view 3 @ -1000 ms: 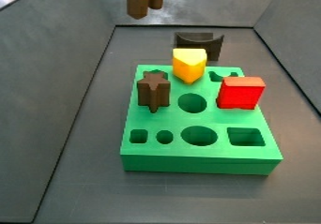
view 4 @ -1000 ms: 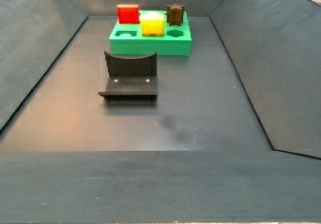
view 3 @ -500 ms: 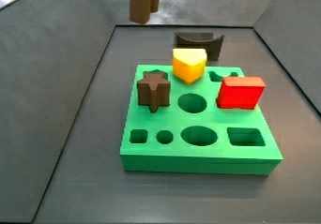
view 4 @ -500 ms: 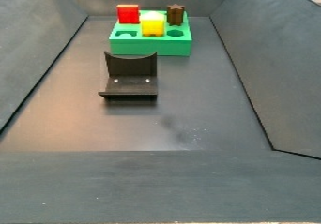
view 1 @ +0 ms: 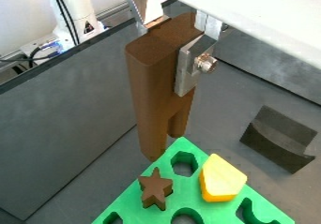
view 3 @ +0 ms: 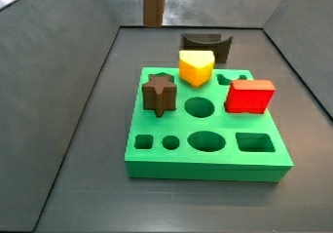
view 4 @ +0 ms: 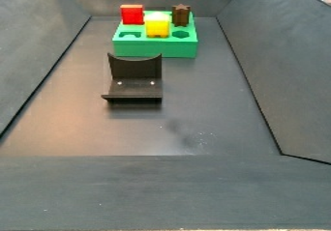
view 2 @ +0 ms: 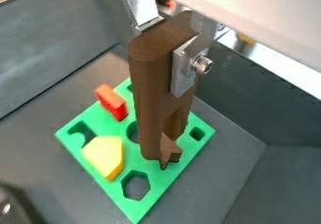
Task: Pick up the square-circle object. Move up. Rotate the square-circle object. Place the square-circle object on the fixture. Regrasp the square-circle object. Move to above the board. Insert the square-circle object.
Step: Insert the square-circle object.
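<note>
My gripper (view 1: pixel 162 57) (view 2: pixel 163 50) is shut on the square-circle object (view 1: pixel 153 97) (view 2: pixel 157 106), a reddish-brown peg that hangs upright between the silver fingers (view 1: pixel 191 67). In both wrist views its lower end is high above the green board (view 1: pixel 126 207) (view 2: pixel 153 192). In a side view only the peg (view 3: pixel 154 3) shows at the upper edge, behind the board (view 3: pixel 208 169); the gripper itself is out of frame there. The dark fixture (view 1: pixel 279 139) (view 3: pixel 203 47) (view 4: pixel 134 77) stands on the floor beside the board (view 4: pixel 155 47) with nothing on it.
A yellow block (view 1: pixel 223 179) (view 3: pixel 196 67), a red block (view 2: pixel 113 101) (view 3: pixel 248 96) and a dark star-shaped peg (view 1: pixel 156 188) (view 3: pixel 159 93) sit in the board. Several other holes are open. Sloped grey walls enclose the floor.
In a side view the held peg has shifted slightly right at the upper edge and looks narrower. Board, blocks and fixture have not moved.
</note>
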You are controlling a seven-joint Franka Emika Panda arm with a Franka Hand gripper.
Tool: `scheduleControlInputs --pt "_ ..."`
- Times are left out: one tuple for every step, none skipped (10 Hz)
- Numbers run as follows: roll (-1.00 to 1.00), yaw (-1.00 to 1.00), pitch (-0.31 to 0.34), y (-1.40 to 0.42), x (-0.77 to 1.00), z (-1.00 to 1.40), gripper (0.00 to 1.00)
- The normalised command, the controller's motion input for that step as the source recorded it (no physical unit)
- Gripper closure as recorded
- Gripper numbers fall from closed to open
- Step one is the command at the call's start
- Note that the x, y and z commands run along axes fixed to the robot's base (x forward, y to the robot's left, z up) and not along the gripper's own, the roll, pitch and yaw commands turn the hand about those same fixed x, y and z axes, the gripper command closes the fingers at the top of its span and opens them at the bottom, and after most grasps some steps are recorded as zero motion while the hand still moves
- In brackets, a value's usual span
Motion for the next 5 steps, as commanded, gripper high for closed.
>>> scheduleControlInputs --pt "0.0 -1.0 -0.03 0.0 0.0 -0.24 1.0" --pt "-0.01 -1.0 0.0 0.0 0.0 -0.19 1.0" --pt "-0.02 -0.94 0.0 0.0 0.13 -0.12 1.0" --pt "-0.01 -0.92 0.0 0.0 0.16 -0.09 1.0" --pt "0.0 -1.0 0.0 -0.05 0.0 -0.14 1.0"
